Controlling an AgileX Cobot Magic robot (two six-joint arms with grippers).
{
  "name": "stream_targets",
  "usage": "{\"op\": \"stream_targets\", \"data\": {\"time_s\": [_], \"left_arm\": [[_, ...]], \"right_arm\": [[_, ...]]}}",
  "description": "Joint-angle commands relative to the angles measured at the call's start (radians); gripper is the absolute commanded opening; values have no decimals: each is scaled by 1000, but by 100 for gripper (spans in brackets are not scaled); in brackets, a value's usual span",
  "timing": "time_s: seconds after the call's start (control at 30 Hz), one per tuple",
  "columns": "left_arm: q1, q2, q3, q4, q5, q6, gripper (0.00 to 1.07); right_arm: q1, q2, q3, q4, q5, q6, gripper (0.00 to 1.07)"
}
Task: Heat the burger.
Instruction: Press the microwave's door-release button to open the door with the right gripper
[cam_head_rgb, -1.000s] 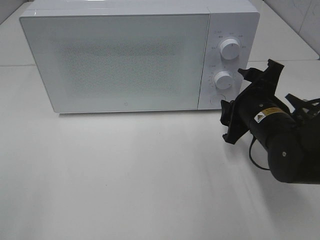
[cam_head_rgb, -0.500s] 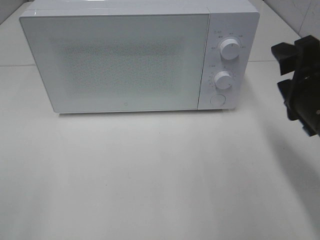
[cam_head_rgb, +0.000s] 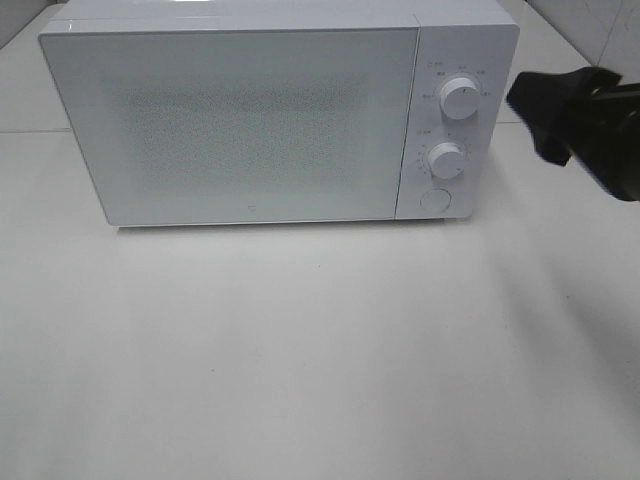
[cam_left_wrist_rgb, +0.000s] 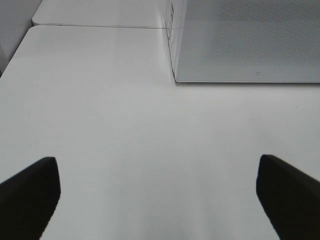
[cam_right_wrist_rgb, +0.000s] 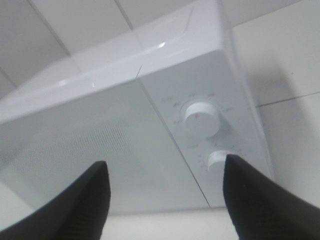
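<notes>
Microwave (cam_head_rgb: 250, 120) door closed, right fingers (cam_right_wrist_rgb: 75, 210) apart near its dials (cam_right_wrist_rgb: 201, 117), left fingers (cam_left_wrist_rgb: 30, 195) apart over table (cam_left_wrist_rgb: 125, 140)

txt: none legible | microwave (cam_head_rgb: 250, 120) dial marks (cam_head_rgb: 437, 68): too blurry

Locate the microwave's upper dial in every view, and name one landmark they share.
Exterior high: the upper dial sits right of the microwave door, above the lower dial.
Left wrist: not in view; only a corner of the microwave door shows.
Right wrist: the upper dial shows beside the microwave door, between the jaws.
Shared landmark: the microwave door, in all three views.
</notes>
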Motion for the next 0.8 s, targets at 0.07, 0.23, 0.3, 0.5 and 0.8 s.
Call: {"op": "stream_targets", "data": {"time_s": [0.07, 0.23, 0.3, 0.5, 0.8], "left_arm": [[4, -5, 3, 2, 3, -2, 101], [4, -5, 3, 2, 3, -2, 101], [4, -5, 3, 2, 3, -2, 101], [4, -5, 3, 2, 3, -2, 101], [4, -5, 3, 2, 3, -2, 101]], "right_arm": [[-4, -15, -107, -8, 304, -249, 63], [-17, -15, -249, -72, 630, -309, 65], [-51, -15, -272, -95, 710, -250, 68], [-247, -3, -336, -310, 1020, -55, 82], [-481, 21, -357, -465, 1245, 43, 82]]}}
